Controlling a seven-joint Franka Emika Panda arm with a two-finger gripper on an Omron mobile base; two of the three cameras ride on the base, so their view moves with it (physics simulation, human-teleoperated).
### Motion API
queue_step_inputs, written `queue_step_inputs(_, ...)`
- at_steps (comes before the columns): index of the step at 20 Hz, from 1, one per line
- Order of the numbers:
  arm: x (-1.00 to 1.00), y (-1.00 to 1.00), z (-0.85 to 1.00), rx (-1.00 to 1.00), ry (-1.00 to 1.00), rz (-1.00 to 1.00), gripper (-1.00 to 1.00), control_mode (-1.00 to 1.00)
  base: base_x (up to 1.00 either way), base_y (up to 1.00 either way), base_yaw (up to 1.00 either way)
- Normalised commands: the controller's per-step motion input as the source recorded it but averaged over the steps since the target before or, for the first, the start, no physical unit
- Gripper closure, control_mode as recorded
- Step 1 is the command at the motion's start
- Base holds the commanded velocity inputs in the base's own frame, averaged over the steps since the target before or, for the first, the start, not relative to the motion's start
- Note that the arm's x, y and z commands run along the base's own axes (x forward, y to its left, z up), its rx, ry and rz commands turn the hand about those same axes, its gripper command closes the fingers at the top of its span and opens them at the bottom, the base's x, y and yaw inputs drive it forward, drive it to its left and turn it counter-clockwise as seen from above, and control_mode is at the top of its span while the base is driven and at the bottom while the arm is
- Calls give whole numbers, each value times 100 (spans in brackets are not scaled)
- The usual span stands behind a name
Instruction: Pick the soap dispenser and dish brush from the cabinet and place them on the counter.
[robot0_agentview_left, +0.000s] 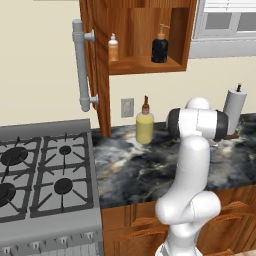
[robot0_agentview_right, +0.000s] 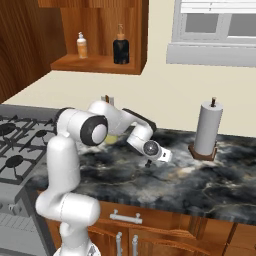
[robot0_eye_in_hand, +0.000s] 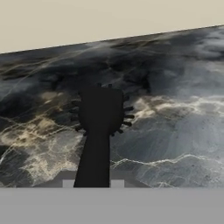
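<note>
The counter (robot0_agentview_left: 150, 170) runs dark and veined from the stove (robot0_agentview_left: 40, 175) to the right, and the two base cameras split it between them: from the left you get the cabinet (robot0_agentview_left: 100, 60) door swung open with its long grey handle (robot0_agentview_left: 81, 65), a wall outlet (robot0_agentview_left: 127, 107) and one yellow soap bottle (robot0_agentview_left: 145, 125) standing on the counter below the shelf; from the right that bottle is almost hidden behind the arm, but you can see the gripper (robot0_agentview_right: 148, 162) low over the counter, which the left camera loses behind the arm's elbow. Both show the open shelf with two bottles on it, one small orange (robot0_agentview_right: 82, 46) and one black pump bottle (robot0_agentview_right: 120, 47), so three bottles in all, and one paper towel roll (robot0_agentview_right: 207, 131) on its wooden stand at the right end. The stove shows four burners from the left. The hand camera gives what neither base camera does: one black dish brush (robot0_eye_in_hand: 99, 127), bristled head pointing away, its handle running back between the fingers, which are clamped narrow on it, the brush head low over the marble; whether it touches I cannot tell.
</note>
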Motion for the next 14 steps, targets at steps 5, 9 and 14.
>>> queue_step_inputs(5,0,0,-44,0,0,0,-100,-100,0,0,0)
queue_step_inputs(9,-4,0,-16,0,-4,0,-100,-100,0,0,0)
queue_step_inputs(14,-19,0,20,0,-16,0,-100,-100,0,0,0)
